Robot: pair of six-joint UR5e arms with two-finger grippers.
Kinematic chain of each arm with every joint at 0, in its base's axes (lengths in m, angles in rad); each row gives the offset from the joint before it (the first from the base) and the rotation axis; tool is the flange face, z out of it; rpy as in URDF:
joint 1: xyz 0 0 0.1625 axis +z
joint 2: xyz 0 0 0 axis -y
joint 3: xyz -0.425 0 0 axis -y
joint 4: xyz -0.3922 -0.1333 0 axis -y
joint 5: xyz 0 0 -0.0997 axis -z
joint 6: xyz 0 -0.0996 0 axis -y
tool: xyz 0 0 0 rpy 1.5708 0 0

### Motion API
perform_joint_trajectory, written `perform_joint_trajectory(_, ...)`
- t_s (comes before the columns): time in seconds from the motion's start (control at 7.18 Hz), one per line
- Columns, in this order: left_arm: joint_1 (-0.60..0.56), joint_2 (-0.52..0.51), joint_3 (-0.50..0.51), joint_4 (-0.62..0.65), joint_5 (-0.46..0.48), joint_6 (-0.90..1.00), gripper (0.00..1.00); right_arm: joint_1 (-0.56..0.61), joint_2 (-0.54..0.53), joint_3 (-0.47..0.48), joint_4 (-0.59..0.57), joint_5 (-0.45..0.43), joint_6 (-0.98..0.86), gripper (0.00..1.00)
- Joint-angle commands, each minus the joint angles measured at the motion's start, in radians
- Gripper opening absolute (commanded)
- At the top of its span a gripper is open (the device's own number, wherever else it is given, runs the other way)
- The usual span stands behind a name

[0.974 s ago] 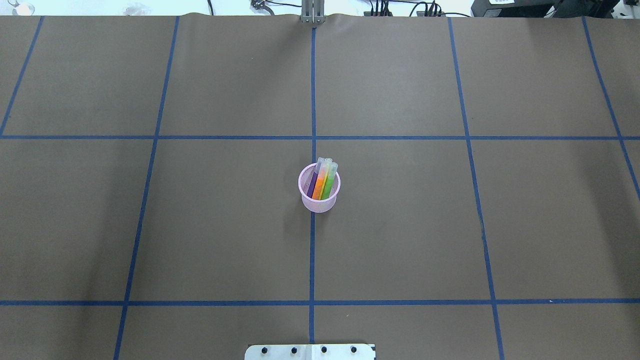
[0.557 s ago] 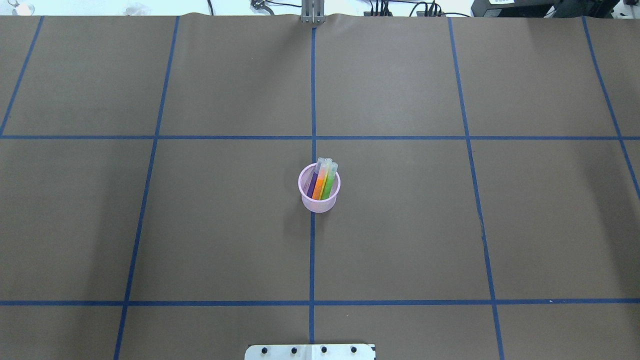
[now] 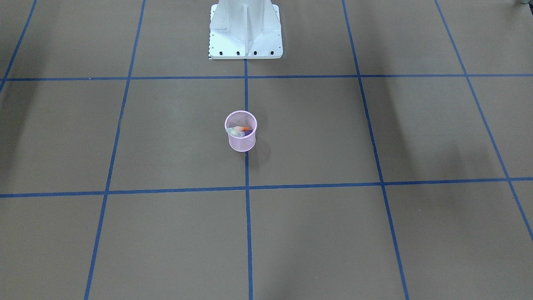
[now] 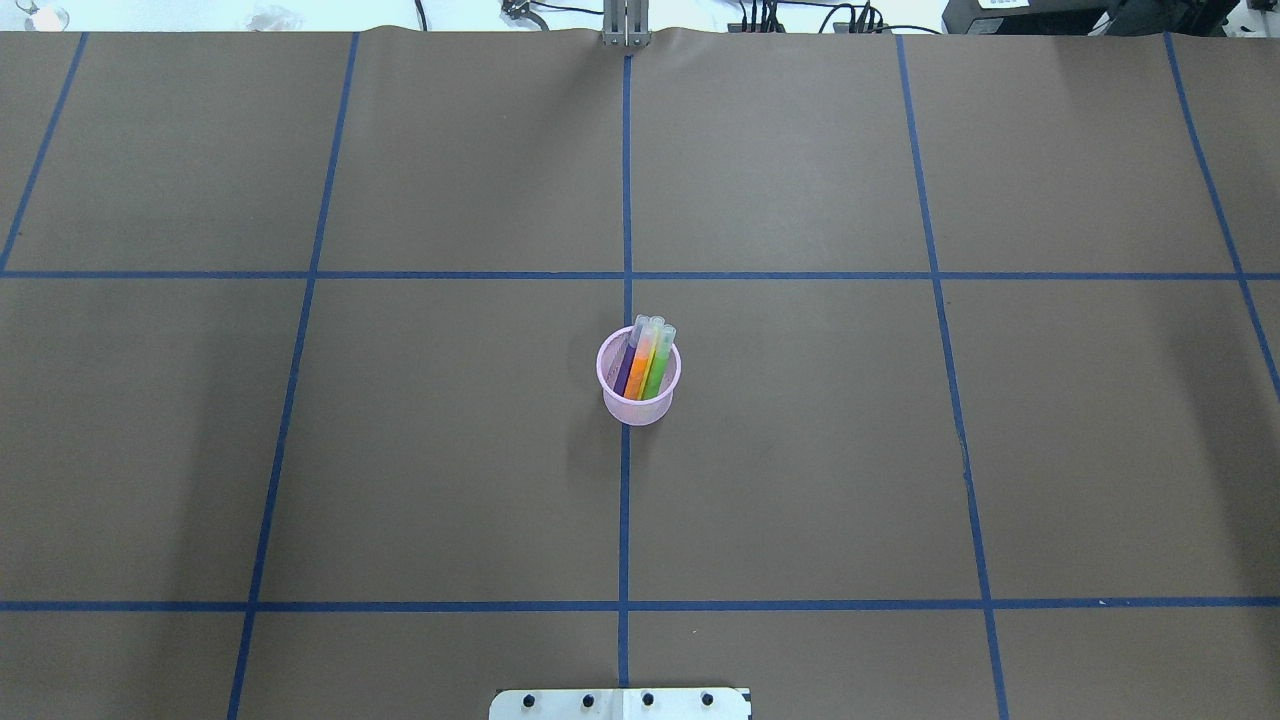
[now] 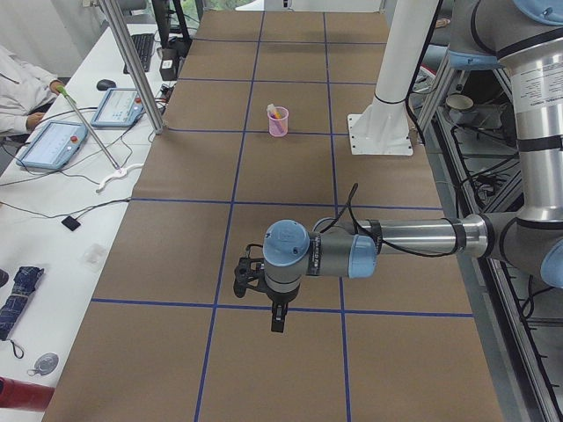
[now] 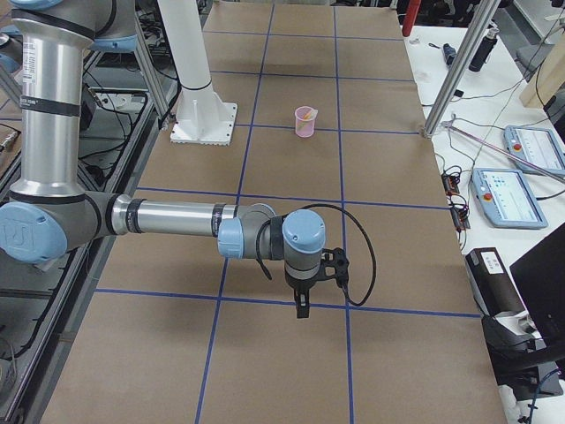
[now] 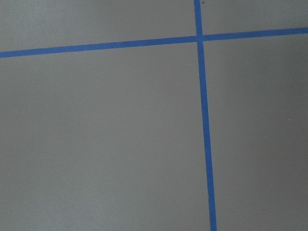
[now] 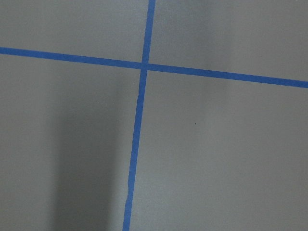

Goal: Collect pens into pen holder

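The pink mesh pen holder [image 4: 638, 405] stands upright at the table's centre, on a blue tape line. The purple pen [image 4: 626, 370], orange pen [image 4: 642, 365] and green pen [image 4: 657, 368] stand inside it side by side, pale caps leaning on the far rim. The holder also shows in the front view [image 3: 241, 143], the left view [image 5: 278, 128] and the right view [image 6: 305, 126]. My left gripper [image 5: 275, 318] shows only in the left side view, my right gripper [image 6: 303, 306] only in the right side view. Both hang far from the holder; I cannot tell whether they are open or shut.
The table is brown paper with a blue tape grid. The white robot pedestal [image 3: 245, 29] stands at the near edge. Metal posts [image 5: 132, 70], control tablets [image 6: 521, 146] and a seated operator [image 5: 18, 88] are along the far side. Both wrist views show only paper and tape.
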Motion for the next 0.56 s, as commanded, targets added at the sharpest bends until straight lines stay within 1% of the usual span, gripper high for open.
perform_joint_trajectory(0.0, 0.002, 0.000, -0.002, -0.002, 0.001, 0.003, 1.00, 0.001, -0.011, 0.041, 0.000, -0.003, -0.001, 1.00)
perform_joint_trajectory(0.42, 0.002, 0.000, -0.002, -0.002, 0.001, 0.003, 1.00, 0.001, -0.016, 0.043, 0.000, 0.000, 0.008, 1.00)
